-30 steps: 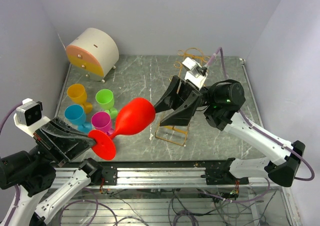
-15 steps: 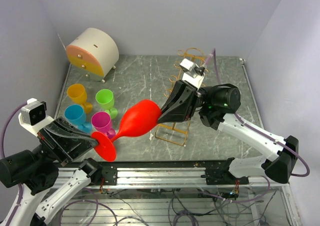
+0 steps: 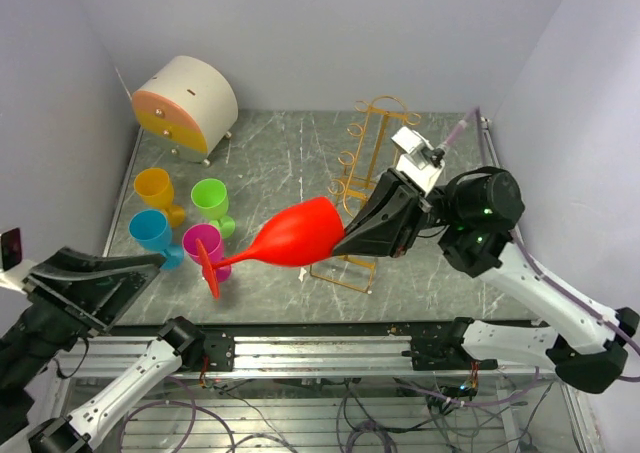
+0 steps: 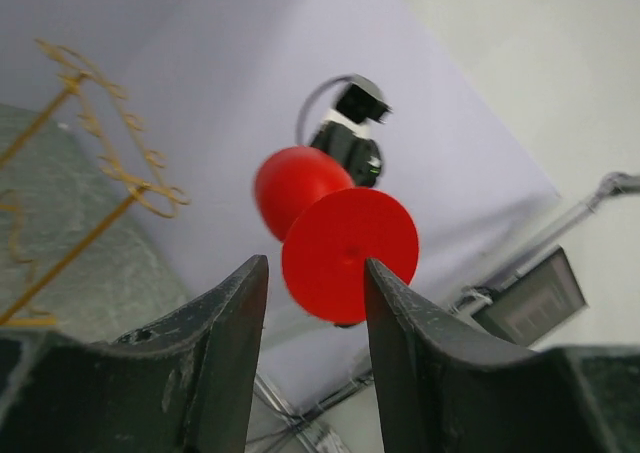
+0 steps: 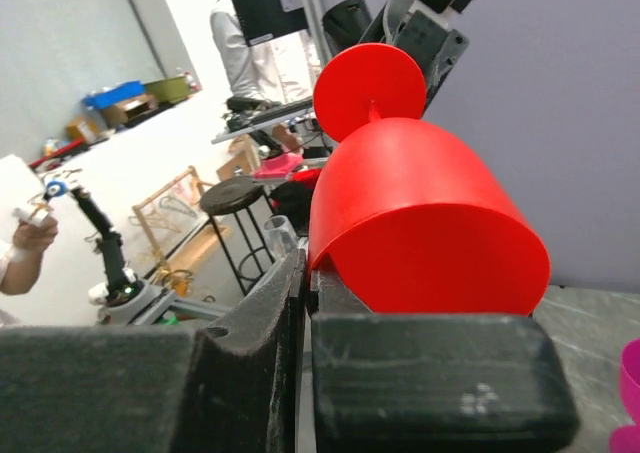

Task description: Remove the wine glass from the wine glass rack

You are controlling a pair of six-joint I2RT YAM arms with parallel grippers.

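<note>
The red wine glass point(image 3: 300, 235) hangs on its side above the table, its foot point(image 3: 212, 268) pointing left. My right gripper point(image 3: 350, 238) is shut on the rim of its bowl; in the right wrist view the jaws point(image 5: 310, 273) pinch the bowl wall point(image 5: 420, 223). My left gripper point(image 3: 145, 278) is open and stands apart from the foot, at the left. In the left wrist view the foot point(image 4: 350, 253) shows beyond the open gripper point(image 4: 315, 273). The golden wine glass rack point(image 3: 365, 173) stands upright behind the glass, with bare hooks.
Orange point(image 3: 155, 188), green point(image 3: 210, 198), blue point(image 3: 150, 231) and magenta point(image 3: 203, 241) goblets stand at the left of the table. A round white and orange box point(image 3: 185, 103) sits at the back left. Walls close in on three sides.
My left gripper has let go of the glass's foot, opened and drawn back left. My right gripper has shut on the bowl's rim and carried the glass right.
</note>
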